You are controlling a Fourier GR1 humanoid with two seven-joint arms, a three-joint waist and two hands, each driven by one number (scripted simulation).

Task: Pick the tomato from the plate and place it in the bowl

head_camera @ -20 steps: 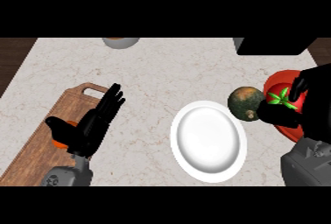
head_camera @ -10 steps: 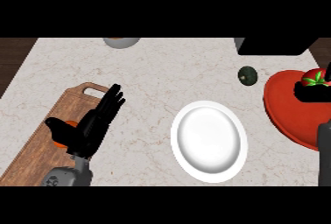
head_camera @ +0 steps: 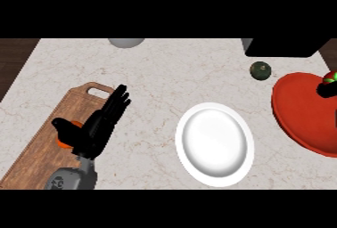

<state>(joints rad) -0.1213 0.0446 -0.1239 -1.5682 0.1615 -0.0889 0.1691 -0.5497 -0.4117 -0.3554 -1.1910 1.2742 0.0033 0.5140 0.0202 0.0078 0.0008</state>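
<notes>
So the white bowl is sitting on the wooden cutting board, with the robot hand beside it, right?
Not quite. The head view shows the white bowl resting on the marble counter, right of the wooden cutting board. The open left robot hand is beside it, over the board.

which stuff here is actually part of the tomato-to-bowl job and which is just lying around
Job: tomato, red plate, white bowl, right hand at the right edge.
Lying about: cutting board, orange item on it, dark green fruit, grey object, black box, left hand resting open over the board.
</notes>
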